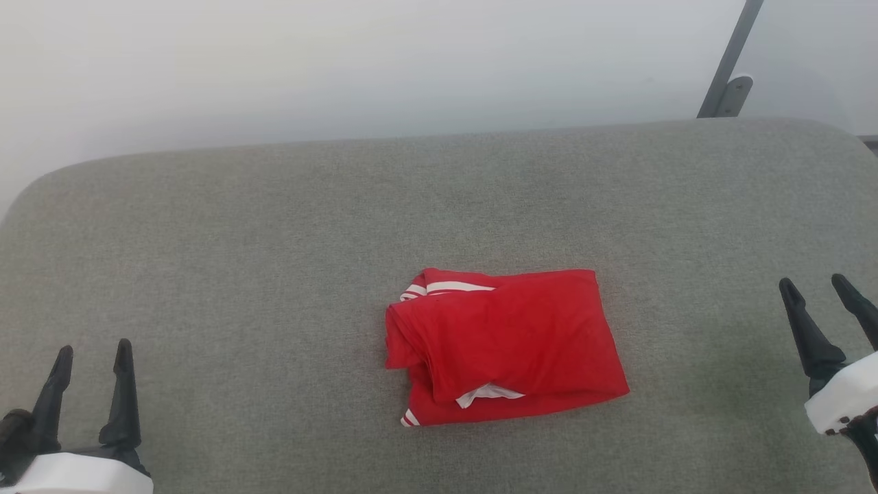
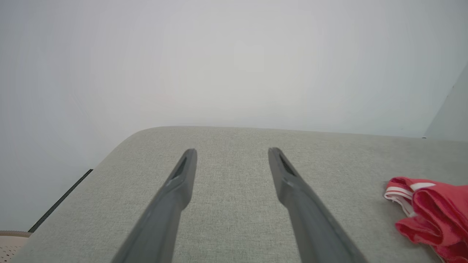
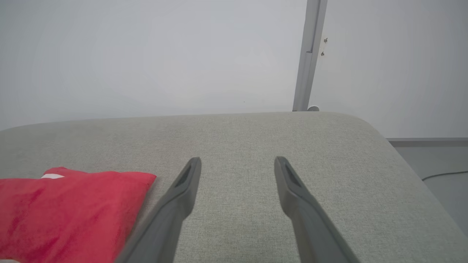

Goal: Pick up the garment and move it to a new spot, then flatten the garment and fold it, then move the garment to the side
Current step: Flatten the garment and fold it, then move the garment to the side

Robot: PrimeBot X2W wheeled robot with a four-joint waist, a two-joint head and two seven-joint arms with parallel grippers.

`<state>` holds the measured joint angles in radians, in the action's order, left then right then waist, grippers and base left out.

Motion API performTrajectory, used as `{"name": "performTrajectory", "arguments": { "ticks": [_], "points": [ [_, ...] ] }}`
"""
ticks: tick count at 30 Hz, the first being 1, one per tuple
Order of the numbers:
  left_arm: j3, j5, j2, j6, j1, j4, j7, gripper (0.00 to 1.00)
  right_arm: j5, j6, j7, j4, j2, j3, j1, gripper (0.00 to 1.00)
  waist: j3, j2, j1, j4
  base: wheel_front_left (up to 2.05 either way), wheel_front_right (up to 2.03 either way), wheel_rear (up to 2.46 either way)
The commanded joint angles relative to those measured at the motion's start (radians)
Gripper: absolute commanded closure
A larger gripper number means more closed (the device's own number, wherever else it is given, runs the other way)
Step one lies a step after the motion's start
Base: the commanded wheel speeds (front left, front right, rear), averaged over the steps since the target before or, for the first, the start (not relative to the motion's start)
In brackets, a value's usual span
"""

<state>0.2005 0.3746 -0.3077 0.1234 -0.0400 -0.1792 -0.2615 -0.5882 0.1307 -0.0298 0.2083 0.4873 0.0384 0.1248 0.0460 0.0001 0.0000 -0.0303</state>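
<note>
The garment (image 1: 504, 343), a red shirt with red-and-white striped trim, lies folded into a rough rectangle in the middle of the grey padded surface (image 1: 274, 226). Its striped edge (image 2: 398, 191) shows at the right of the left wrist view, and its red body (image 3: 69, 212) fills the lower left of the right wrist view. My left gripper (image 1: 95, 353) stands open at the lower left, well clear of the garment. At the right edge my right gripper (image 1: 816, 283) is open too, also apart from it. Both hold nothing.
A pale wall rises behind the surface. A grey metal post (image 1: 728, 62) stands at the back right corner. The surface's rounded corners fall away at the far left (image 2: 120, 146) and far right (image 3: 380, 135), with floor and a cable (image 3: 444, 174) beyond.
</note>
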Motion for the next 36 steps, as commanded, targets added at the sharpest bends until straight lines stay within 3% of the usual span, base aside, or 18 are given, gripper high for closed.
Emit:
{"name": "performTrajectory", "arguments": {
  "ticks": [1,26,36],
  "points": [
    [0.006,-0.009,0.001,0.001,-0.015,0.009,-0.004,0.00,-0.004,0.000,-0.013,0.008,-0.003,0.002,-0.012,0.00,-0.003,-0.0001,0.0000,0.004,0.00,0.00,0.00],
    [-0.058,0.033,-0.023,0.005,0.005,-0.012,0.020,0.00,-0.006,0.000,0.027,-0.014,-0.021,0.004,-0.016,0.00,0.000,-0.0001,0.0000,0.058,0.00,0.00,0.00],
    [-0.099,0.048,-0.012,0.005,0.033,-0.016,0.023,0.00,-0.082,0.000,0.262,-0.031,0.006,0.131,0.046,0.00,0.041,-0.0001,0.0000,0.144,0.00,0.00,0.00]
  ]
}}
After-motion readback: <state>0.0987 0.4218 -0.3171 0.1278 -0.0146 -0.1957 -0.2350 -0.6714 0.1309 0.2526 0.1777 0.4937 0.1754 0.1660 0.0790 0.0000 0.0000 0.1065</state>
